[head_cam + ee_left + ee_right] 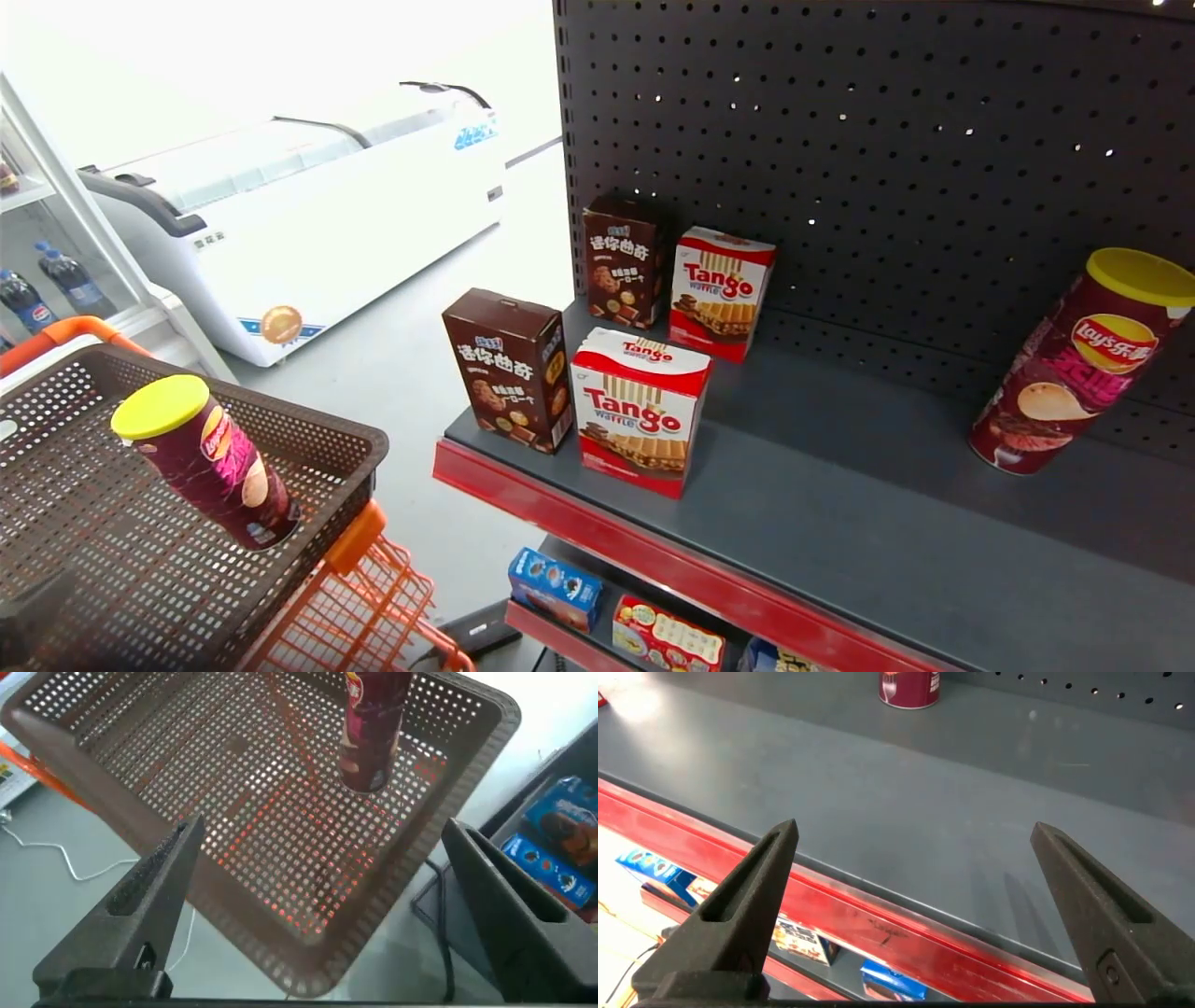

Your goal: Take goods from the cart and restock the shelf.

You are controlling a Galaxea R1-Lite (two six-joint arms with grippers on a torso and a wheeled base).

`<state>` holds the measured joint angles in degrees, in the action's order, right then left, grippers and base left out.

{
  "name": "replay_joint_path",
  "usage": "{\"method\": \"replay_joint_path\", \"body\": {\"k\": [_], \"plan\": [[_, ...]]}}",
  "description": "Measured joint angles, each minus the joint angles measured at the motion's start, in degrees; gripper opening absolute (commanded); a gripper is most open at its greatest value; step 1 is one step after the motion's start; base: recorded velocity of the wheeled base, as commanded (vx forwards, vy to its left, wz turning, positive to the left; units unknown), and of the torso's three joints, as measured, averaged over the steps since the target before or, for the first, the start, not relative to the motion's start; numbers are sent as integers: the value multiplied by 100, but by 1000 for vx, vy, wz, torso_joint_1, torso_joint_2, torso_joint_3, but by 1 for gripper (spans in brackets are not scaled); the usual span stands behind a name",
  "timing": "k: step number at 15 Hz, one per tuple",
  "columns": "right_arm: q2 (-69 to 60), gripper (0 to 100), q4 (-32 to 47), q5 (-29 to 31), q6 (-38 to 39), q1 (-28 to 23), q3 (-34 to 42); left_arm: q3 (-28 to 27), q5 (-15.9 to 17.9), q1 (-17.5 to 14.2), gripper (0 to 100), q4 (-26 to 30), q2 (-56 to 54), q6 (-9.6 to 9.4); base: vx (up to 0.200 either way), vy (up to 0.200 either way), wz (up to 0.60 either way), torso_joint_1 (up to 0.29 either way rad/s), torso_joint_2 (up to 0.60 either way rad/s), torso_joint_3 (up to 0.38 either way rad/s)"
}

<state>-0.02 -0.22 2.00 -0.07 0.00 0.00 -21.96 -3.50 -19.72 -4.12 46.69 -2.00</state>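
Left jaws: released, spread wide, nothing between them. They hang above one corner of the brown perforated basket point(280, 849), which sits on the orange cart point(359, 541). One chip can point(372, 728) with a yellow lid stands base-down on the basket floor. It is well apart from the left jaws and close to the basket wall that faces the shelf point(840, 523).

Right jaws: released, spread wide, nothing between them. They hang over the grey deck of the shelf, near its red front strip point(878, 917). A second chip can point(1074, 364) rests on the deck at the right end, well apart from the right jaws. It is upright, with its yellow lid on top. Contact between lid and panel cannot be determined.

Left end of the deck: four upright boxes in two rows.
- Front row, near the red strip: front brown box point(509, 369), with the front wafer box point(639, 411) just beside it on the right.
- Back row, near the pegboard panel: rear brown box point(621, 257), with the rear wafer box point(721, 291) just beside it on the right.

Lower level: a blue package point(555, 586) lies under the deck's left end. A white chest freezer point(308, 215) stands on the floor beyond the cart.
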Motion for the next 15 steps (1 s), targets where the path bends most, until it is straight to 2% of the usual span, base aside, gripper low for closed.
{"method": "replay_joint_path", "body": {"k": [3, 8, 10, 15], "plan": [[0, 100, 0, 0, 0, 0, 0, 115, 202, -185, 100, -1167, 1169, 22, 0, 0, 0, 0, 0, 0], [0, 100, -2, 2, -2, 0, 0, 388, 293, 127, 100, -2971, 2778, 94, 0, 0, 0, 0, 0, 0], [0, 100, -2, 2, 0, 0, 0, 402, 129, 234, 100, -3490, 3333, 80, 0, 0, 0, 0, 0, 0], [0, 100, -2, 2, -2, 0, 0, 371, -307, 468, 100, -5229, 4465, 78, 0, 0, 0, 0, 0, 0]]}}
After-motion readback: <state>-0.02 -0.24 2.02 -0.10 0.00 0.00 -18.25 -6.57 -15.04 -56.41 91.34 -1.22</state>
